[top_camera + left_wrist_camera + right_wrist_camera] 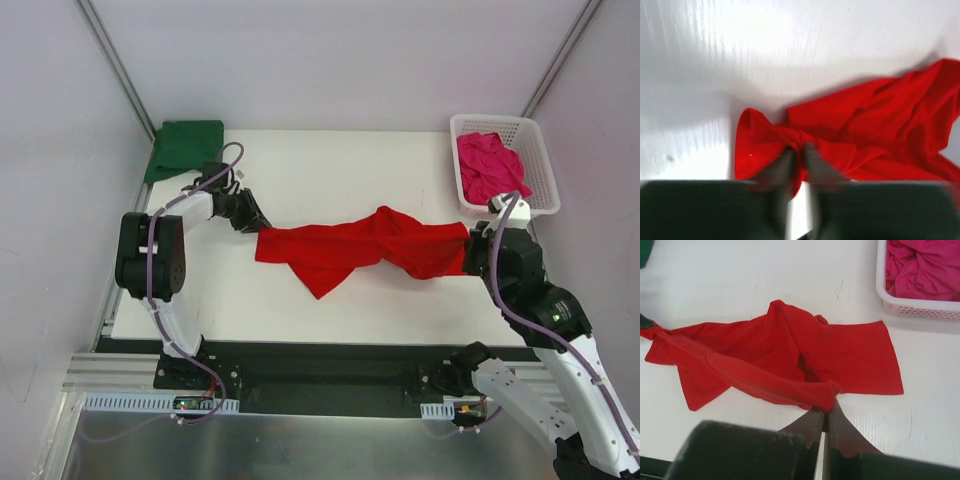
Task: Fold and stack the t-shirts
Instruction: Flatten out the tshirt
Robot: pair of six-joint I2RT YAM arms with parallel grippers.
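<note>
The red t-shirt (pixel 360 248) lies crumpled and stretched across the middle of the table, also seen in the left wrist view (pixel 875 125) and the right wrist view (pixel 790 355). My left gripper (pixel 258 224) is slightly open and opening at its left edge, cloth between the fingers (pixel 799 152). My right gripper (pixel 470 248) is shut on its right edge, with a bunched fold held at the tips (pixel 826 407). The dark green t-shirt (pixel 185 147) lies folded at the table's far left corner. The magenta-pink t-shirt (pixel 488 165) sits crumpled in the basket.
A white plastic lattice basket (pixel 540 160) stands at the far right of the table and shows in the right wrist view (pixel 920 307). White walls enclose the table on three sides. A metal rail runs along the near edge (pixel 320 375).
</note>
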